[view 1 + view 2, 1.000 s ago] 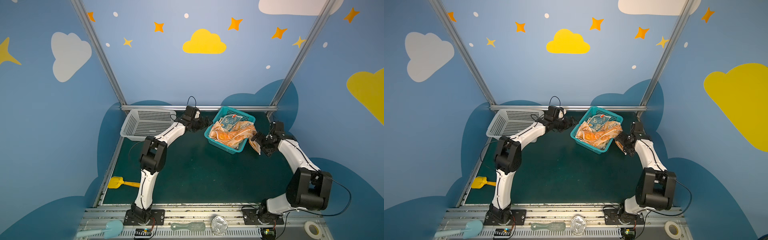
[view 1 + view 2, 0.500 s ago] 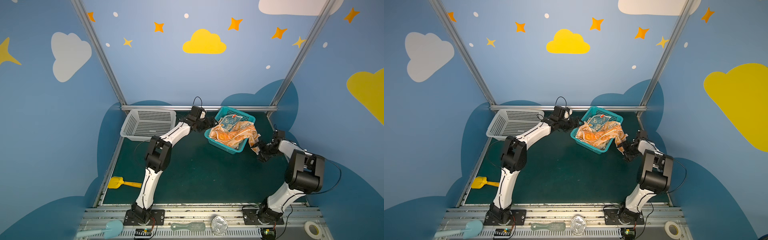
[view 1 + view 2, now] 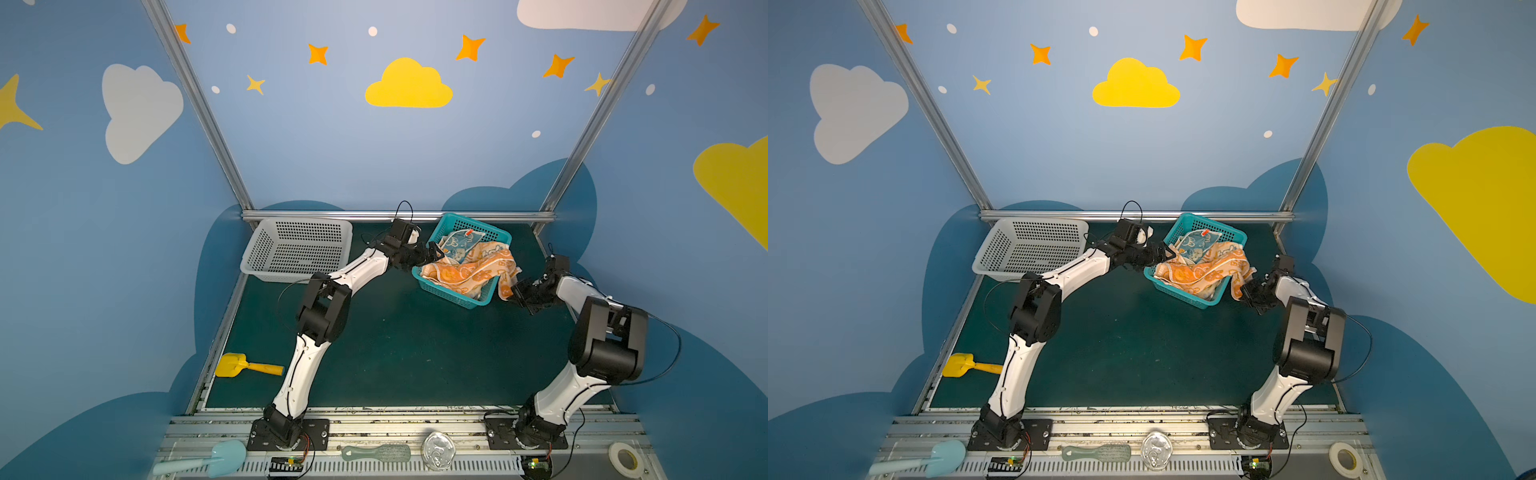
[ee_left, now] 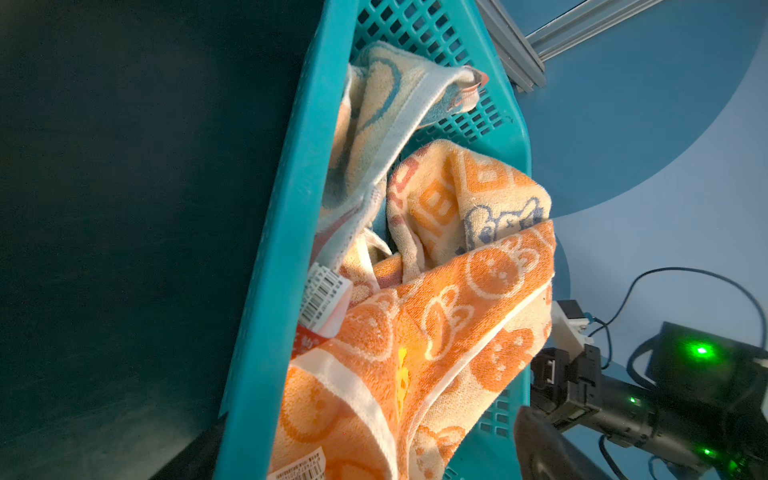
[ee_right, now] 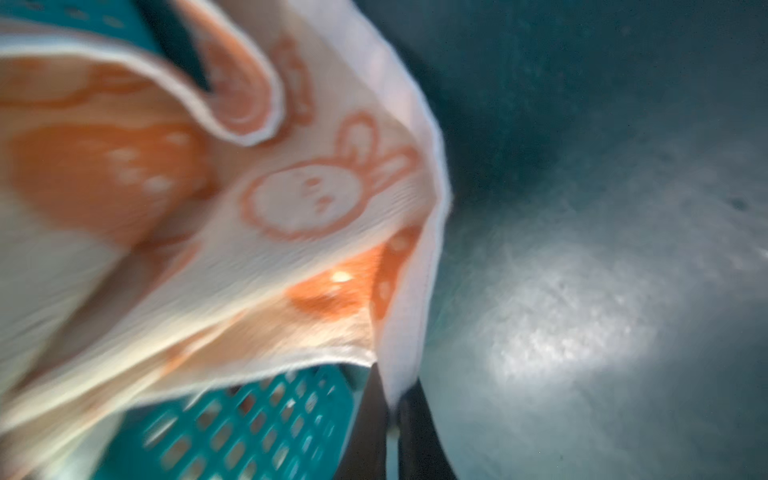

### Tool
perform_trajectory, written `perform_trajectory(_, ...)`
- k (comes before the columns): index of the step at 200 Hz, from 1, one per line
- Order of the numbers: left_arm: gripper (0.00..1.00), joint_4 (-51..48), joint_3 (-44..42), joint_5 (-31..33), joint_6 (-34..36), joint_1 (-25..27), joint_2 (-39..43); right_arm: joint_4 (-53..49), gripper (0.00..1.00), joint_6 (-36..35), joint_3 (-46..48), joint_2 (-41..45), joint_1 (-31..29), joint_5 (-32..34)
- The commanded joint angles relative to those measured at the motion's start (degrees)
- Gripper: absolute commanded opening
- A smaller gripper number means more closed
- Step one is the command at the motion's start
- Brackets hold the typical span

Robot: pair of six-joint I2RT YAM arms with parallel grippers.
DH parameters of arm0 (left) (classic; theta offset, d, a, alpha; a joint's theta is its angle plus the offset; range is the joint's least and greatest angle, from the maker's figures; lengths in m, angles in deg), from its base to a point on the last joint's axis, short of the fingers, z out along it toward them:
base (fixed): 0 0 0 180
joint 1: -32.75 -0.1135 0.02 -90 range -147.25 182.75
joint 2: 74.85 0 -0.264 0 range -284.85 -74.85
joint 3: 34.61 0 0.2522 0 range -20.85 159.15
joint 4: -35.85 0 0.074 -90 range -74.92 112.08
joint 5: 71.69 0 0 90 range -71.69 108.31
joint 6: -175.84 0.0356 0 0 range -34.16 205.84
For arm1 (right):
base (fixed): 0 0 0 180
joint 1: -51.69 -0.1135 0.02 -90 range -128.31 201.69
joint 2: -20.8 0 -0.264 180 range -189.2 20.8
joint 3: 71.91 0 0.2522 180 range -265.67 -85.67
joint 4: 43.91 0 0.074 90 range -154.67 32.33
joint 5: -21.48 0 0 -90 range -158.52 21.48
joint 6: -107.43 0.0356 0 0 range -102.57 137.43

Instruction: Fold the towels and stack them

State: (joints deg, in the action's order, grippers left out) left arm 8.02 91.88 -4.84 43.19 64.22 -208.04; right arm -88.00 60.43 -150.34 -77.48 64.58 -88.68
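Sitting crumpled in the teal basket (image 3: 455, 297) are all three towels (image 4: 436, 199), the orange bunny towel (image 3: 469, 274) on top and spilling over the rim; right gripper (image 5: 394, 392) is pinched on its corner, left gripper (image 3: 432, 250) wide open by the basket.

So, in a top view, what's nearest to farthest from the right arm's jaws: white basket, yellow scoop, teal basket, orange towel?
1. orange towel: corner pinched in the jaws, on the right.
2. teal basket: just left, at the back.
3. white basket: back left corner.
4. yellow scoop: front left edge.
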Motion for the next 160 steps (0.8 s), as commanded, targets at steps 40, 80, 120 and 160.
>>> perform_trajectory(40, 1.0, 1.97, 0.99, -1.11, -1.61, 4.12, -1.06, -15.59, 0.0, -4.91, -17.46, 13.23, -6.25, 13.78)
perform_trajectory(80, 1.0, 2.03, 5.0, -0.8, -3.22, 8.02, -3.63, -11.84, 0.0, -10.47, -21.51, 16.3, -8.29, 12.52)
perform_trajectory(120, 1.0, 1.65, 11.81, -0.13, -4.88, 11.32, -7.91, -12.11, 0.0, -10.59, -25.26, 15.97, -10.04, 10.74)
perform_trajectory(160, 1.0, 2.83, 11.55, -0.36, -6.77, 11.69, -7.39, -11.38, 0.0, -9.19, -25.79, 14.39, -11.82, 9.35)
